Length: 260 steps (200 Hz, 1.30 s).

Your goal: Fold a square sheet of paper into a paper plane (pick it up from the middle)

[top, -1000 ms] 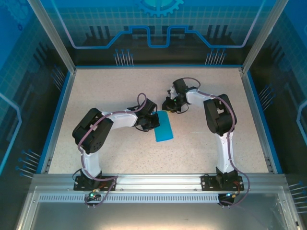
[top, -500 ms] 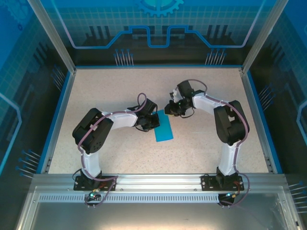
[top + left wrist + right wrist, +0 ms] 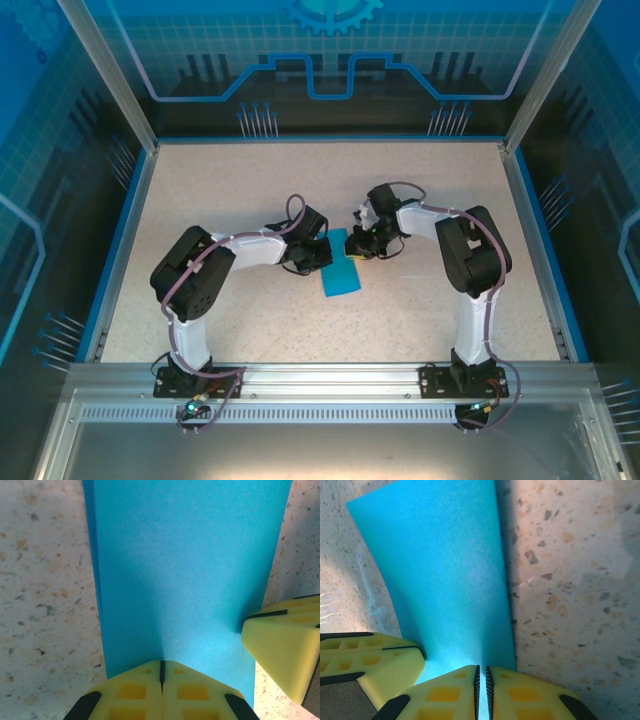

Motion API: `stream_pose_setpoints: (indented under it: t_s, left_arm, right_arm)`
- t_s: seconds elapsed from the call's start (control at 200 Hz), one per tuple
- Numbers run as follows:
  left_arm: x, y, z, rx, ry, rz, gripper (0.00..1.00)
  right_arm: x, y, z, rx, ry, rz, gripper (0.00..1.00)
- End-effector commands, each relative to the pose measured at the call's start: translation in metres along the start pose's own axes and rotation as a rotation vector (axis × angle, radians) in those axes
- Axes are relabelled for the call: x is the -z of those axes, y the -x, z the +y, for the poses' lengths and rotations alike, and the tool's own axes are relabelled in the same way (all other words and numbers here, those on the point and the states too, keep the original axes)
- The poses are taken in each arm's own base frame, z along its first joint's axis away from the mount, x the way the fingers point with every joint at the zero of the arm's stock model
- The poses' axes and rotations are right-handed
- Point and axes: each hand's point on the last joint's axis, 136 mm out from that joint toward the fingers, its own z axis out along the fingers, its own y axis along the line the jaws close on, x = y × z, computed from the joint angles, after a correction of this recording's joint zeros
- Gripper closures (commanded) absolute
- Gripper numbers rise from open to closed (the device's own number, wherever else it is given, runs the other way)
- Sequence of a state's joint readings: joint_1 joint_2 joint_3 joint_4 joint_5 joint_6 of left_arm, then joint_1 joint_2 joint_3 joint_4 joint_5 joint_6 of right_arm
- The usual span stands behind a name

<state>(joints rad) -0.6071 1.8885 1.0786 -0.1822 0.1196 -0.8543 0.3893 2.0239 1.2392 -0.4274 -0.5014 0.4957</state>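
The square sheet of paper (image 3: 341, 272) lies on the table folded over into a narrow teal-blue strip. It fills the middle of the left wrist view (image 3: 190, 570) and the right wrist view (image 3: 445, 570). My left gripper (image 3: 322, 252) is shut, its yellow tips (image 3: 161, 667) set down at the strip's middle. My right gripper (image 3: 358, 250) stands just to the right of it by the strip's middle, jaws shut to a hairline slit (image 3: 481, 672), with the paper flat beneath. Each wrist view catches the other gripper's yellow finger (image 3: 282, 645) (image 3: 370, 660) at its edge.
The speckled tabletop (image 3: 250, 180) is ringed by a blue rim and metal frame posts. Both arms bend inward to meet at the table's middle, and open surface lies all round the strip.
My right gripper has moved toward the near side from the strip's far end to its middle, beside the left gripper. The left gripper and the paper have stayed put.
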Motion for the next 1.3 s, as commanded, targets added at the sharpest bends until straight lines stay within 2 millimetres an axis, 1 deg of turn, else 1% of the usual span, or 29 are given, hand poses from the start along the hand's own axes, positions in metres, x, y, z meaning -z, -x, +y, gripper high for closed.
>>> stream_pose_setpoints:
  t_s: [0.0, 0.135, 0.235, 0.3, 0.41, 0.52, 0.595, 0.68, 0.86, 1.0, 1.095, 1.295]
  left_arm:
    - [0.011, -0.018, 0.013, -0.018, 0.075, 0.053, 0.91]
    - [0.032, -0.005, -0.021, -0.037, -0.042, 0.011, 0.85]
    - [0.039, 0.006, -0.029, -0.021, -0.079, -0.022, 0.84]
    - [0.037, 0.012, -0.029, -0.003, -0.093, -0.036, 0.84]
    - [0.032, 0.021, -0.031, 0.015, -0.113, -0.048, 0.87]
    - [0.026, 0.027, -0.040, 0.012, -0.149, -0.046, 0.90]
    - [0.023, 0.030, -0.042, 0.016, -0.148, -0.049, 0.92]
    - [0.020, 0.037, -0.045, 0.032, -0.157, -0.067, 0.94]
    - [0.017, 0.048, -0.046, 0.057, -0.166, -0.106, 0.96]
    - [0.006, 0.047, -0.044, 0.060, -0.157, -0.089, 0.96]
    - [0.000, 0.046, -0.038, 0.061, -0.138, -0.084, 0.96]
    - [-0.010, 0.045, -0.025, 0.060, -0.105, -0.074, 0.97]
  right_arm:
    - [-0.016, -0.022, -0.009, -0.003, -0.017, 0.076, 0.85]
    - [-0.023, -0.034, 0.009, 0.056, 0.024, 0.111, 0.85]
    - [-0.027, -0.039, 0.019, 0.083, 0.047, 0.120, 0.86]
    - [-0.028, -0.039, 0.025, 0.090, 0.069, 0.118, 0.86]
    - [-0.027, -0.039, 0.029, 0.095, 0.094, 0.112, 0.87]
    - [-0.020, -0.038, 0.040, 0.120, 0.132, 0.100, 0.88]
    - [-0.013, -0.037, 0.047, 0.142, 0.156, 0.095, 0.88]
    - [-0.008, -0.036, 0.051, 0.139, 0.183, 0.094, 0.89]
    - [0.002, -0.039, 0.050, 0.128, 0.193, 0.086, 0.90]
    - [0.009, -0.042, 0.048, 0.124, 0.186, 0.072, 0.90]
    - [0.006, -0.045, 0.042, 0.110, 0.166, 0.074, 0.90]
    - [-0.006, -0.049, 0.029, 0.084, 0.138, 0.099, 0.90]
